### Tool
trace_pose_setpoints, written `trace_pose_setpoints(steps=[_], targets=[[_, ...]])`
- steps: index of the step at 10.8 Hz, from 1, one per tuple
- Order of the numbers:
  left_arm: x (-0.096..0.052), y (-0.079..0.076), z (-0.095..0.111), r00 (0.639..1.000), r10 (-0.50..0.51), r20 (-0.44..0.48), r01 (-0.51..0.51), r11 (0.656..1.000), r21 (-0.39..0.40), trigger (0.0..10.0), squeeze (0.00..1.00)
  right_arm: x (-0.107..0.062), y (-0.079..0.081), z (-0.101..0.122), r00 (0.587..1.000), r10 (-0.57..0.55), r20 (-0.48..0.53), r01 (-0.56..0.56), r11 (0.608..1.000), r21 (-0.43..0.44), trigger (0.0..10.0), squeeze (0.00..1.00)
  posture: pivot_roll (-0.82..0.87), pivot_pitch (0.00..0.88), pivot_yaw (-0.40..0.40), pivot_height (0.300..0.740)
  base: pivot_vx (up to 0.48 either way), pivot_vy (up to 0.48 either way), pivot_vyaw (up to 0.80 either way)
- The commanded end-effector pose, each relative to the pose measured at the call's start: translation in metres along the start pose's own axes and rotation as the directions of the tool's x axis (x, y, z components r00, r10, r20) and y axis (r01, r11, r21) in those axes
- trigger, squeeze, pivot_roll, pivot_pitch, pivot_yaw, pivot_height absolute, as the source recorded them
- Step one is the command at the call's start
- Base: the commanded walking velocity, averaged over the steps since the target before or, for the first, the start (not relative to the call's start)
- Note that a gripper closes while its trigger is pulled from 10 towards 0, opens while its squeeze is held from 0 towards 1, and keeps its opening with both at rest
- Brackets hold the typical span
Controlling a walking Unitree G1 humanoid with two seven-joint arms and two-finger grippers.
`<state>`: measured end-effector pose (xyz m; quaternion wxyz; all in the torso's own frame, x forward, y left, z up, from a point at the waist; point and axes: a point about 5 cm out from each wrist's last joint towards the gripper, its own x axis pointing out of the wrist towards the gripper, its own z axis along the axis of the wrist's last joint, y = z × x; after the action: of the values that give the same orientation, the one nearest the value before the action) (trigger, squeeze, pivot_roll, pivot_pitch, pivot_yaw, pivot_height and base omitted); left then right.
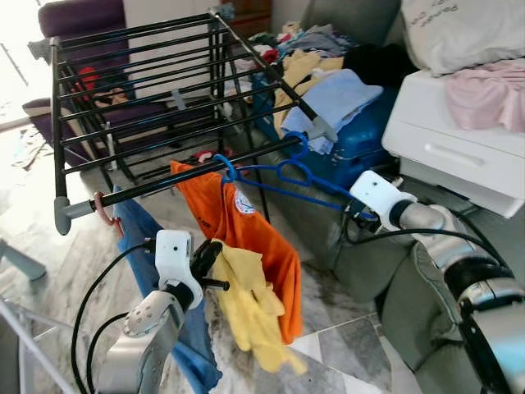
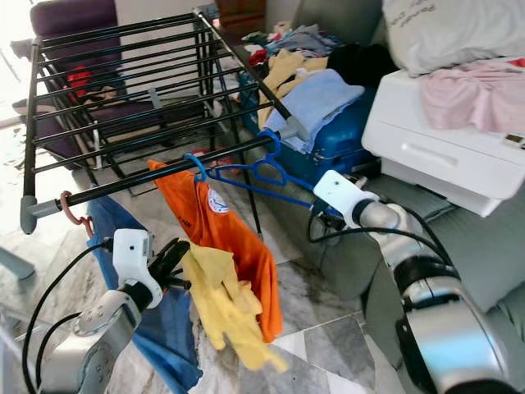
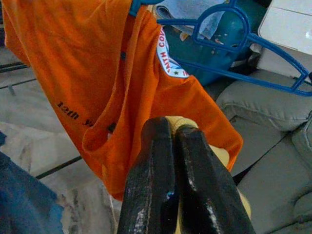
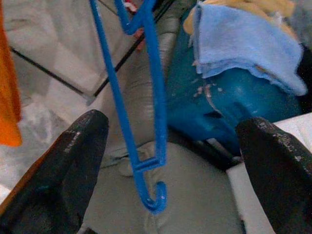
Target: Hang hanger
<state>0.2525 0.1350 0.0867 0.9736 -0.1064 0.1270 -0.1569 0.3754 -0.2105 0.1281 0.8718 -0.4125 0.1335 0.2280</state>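
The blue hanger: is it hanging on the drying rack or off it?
On it. The blue hanger's hook curls over the drying rack's front rail, and the open right tool does not grip it.

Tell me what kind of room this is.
Likely a home living room used for laundry: a black drying rack holding an orange shirt on a blue hanger, a grey sofa, and heaped clothes.

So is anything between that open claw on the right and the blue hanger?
Nothing visible. The right gripper is open with the blue hanger end lying in the gap between its fingers. The hanger's hook already sits over the drying rack front bar.
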Motion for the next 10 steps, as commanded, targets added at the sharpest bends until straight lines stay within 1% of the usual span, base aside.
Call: trace_pose_setpoints(steps=[1, 2, 3, 4, 5, 7, 8, 9, 10], targets=[[-0.003, 0.001, 0.009, 1.000, -0.007, 0.028, 0.007, 1.000, 0.017, 10.0, 0.00, 0.002, 0.002, 0.001, 1.000, 0.018, -0.014, -0.018, 1.000, -0.011, 10.0, 0.00, -0.01, 0.005, 0.073, 0.740, 0.000, 0.000, 0.00], [-0.004, 0.000, 0.009, 1.000, -0.007, 0.024, 0.007, 1.000, 0.019, 10.0, 0.00, 0.003, 0.009, -0.007, 0.998, 0.033, -0.053, -0.034, 0.999, -0.028, 10.0, 0.00, 0.00, 0.006, 0.077, 0.740, 0.000, 0.000, 0.00], [-0.004, 0.000, 0.010, 1.000, -0.008, 0.021, 0.008, 1.000, 0.022, 10.0, 0.00, 0.002, 0.012, -0.012, 0.997, 0.021, -0.073, -0.021, 1.000, -0.008, 10.0, 0.00, 0.00, 0.006, 0.079, 0.740, 0.000, 0.000, 0.00], [-0.004, 0.001, 0.010, 1.000, -0.009, 0.018, 0.008, 1.000, 0.028, 10.0, 0.00, 0.003, 0.014, -0.014, 0.997, 0.015, -0.076, -0.013, 0.999, 0.029, 1.6, 0.00, 0.01, 0.004, 0.080, 0.740, 0.000, 0.000, 0.00], [-0.004, 0.001, 0.011, 1.000, -0.006, 0.018, 0.005, 0.999, 0.032, 10.0, 0.00, 0.005, 0.017, -0.010, 0.998, 0.027, -0.059, -0.025, 0.999, 0.038, 0.0, 0.00, 0.02, 0.002, 0.077, 0.740, 0.000, 0.000, 0.00], [-0.005, 0.002, 0.011, 1.000, 0.002, 0.017, -0.003, 0.999, 0.034, 10.0, 0.00, 0.008, 0.021, -0.002, 0.999, 0.042, -0.013, -0.042, 0.998, 0.043, 0.0, 0.00, 0.01, 0.002, 0.074, 0.740, 0.000, 0.000, 0.00], [-0.004, 0.000, 0.011, 1.000, 0.001, 0.021, -0.002, 0.999, 0.033, 10.0, 0.00, 0.009, 0.022, 0.000, 0.999, 0.037, -0.003, -0.037, 0.998, 0.042, 10.0, 0.00, 0.01, 0.002, 0.071, 0.740, 0.000, 0.000, 0.00], [-0.004, -0.001, 0.013, 0.999, -0.002, 0.036, 0.001, 1.000, 0.027, 10.0, 0.00, 0.008, 0.017, 0.001, 0.999, -0.031, 0.015, 0.029, 0.996, 0.089, 10.0, 0.37, 0.00, 0.000, 0.062, 0.740, 0.000, 0.000, 0.00], [-0.005, 0.000, 0.015, 0.999, 0.000, 0.046, -0.001, 1.000, 0.023, 10.0, 0.00, 0.008, 0.013, 0.003, 0.997, -0.075, 0.032, 0.070, 0.988, 0.137, 10.0, 1.00, 0.00, 0.000, 0.059, 0.740, 0.000, 0.000, 0.00]])
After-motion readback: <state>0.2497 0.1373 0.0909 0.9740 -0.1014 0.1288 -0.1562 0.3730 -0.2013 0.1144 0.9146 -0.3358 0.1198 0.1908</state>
